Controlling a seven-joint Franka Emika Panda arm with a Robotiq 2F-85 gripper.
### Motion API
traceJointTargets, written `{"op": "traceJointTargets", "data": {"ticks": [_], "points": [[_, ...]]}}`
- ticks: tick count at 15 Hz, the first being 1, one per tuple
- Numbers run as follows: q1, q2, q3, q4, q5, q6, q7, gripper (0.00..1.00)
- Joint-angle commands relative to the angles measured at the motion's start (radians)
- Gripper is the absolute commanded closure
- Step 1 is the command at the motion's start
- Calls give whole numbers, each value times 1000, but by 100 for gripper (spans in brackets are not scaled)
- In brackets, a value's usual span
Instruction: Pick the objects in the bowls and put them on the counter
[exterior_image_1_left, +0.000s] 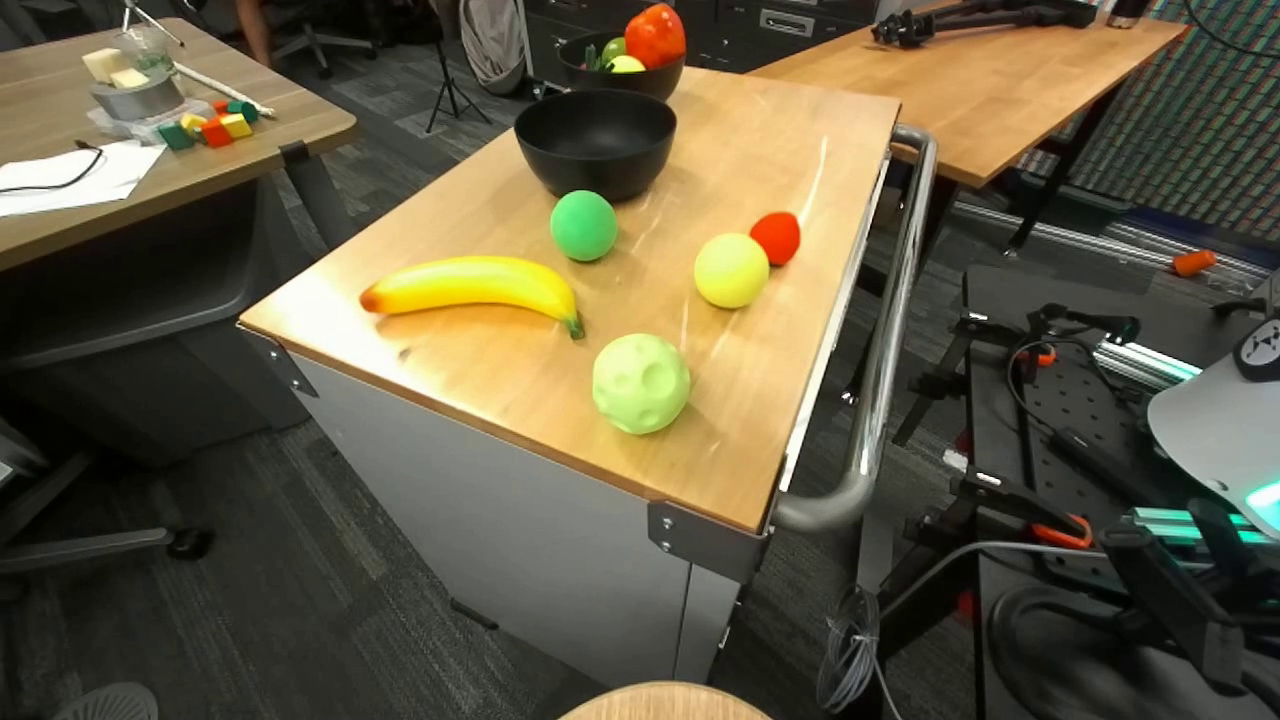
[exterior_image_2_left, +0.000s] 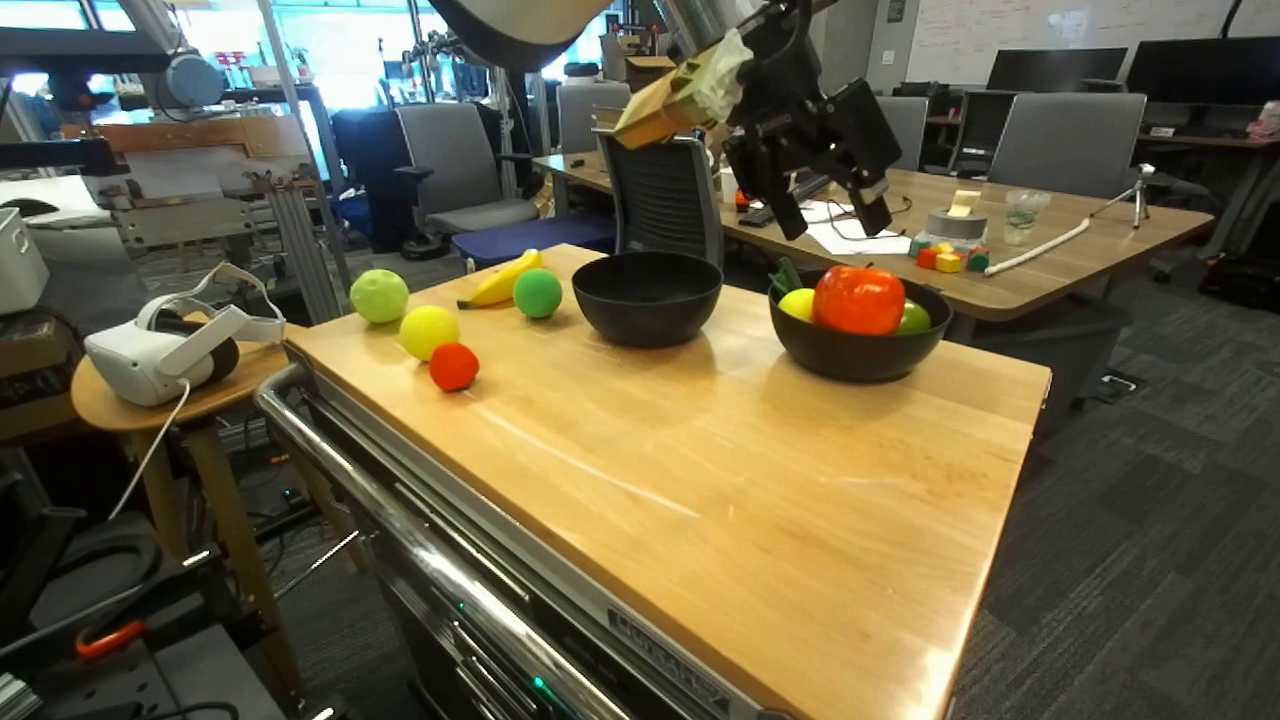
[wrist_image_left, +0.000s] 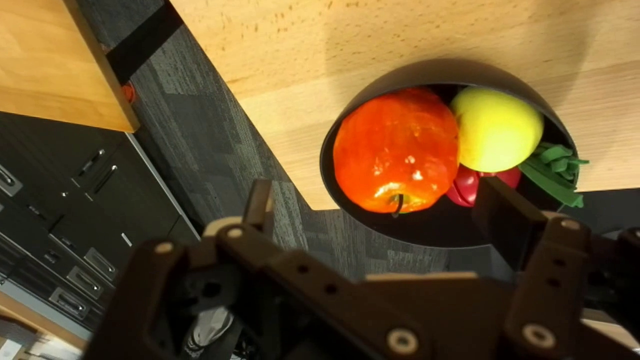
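A black bowl (exterior_image_2_left: 860, 362) on the wooden counter (exterior_image_2_left: 650, 450) holds a large orange-red fruit (wrist_image_left: 395, 145), a yellow ball (wrist_image_left: 500, 130), a dark red thing (wrist_image_left: 465, 186) partly hidden below it, and green leaves (wrist_image_left: 550, 172). A green round thing (exterior_image_2_left: 912, 318) also shows in it. A second black bowl (exterior_image_1_left: 595, 150) stands beside it; no contents show. A banana (exterior_image_1_left: 470, 285), green ball (exterior_image_1_left: 584, 226), yellow ball (exterior_image_1_left: 731, 270), red thing (exterior_image_1_left: 777, 237) and dimpled light green ball (exterior_image_1_left: 641, 384) lie on the counter. My gripper (exterior_image_2_left: 836, 220) is open and empty above the full bowl, apart from it.
A metal handle rail (exterior_image_1_left: 890, 330) runs along one counter edge. A stool with a white headset (exterior_image_2_left: 165, 350) stands near the counter's end. Another table (exterior_image_2_left: 1060, 240) with tape and coloured blocks stands behind the full bowl in an exterior view.
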Motion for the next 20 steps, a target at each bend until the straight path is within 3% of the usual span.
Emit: {"op": "traceJointTargets", "data": {"ticks": [1,7,14,20], "points": [[29,17,-37,13,41,19,-22,0],[31,120,-79,123,49,25,-65,0],[-3,218,-59,239,312,-12,-336,0],[-27,265,-48,317,457,-89,-488,0]]}}
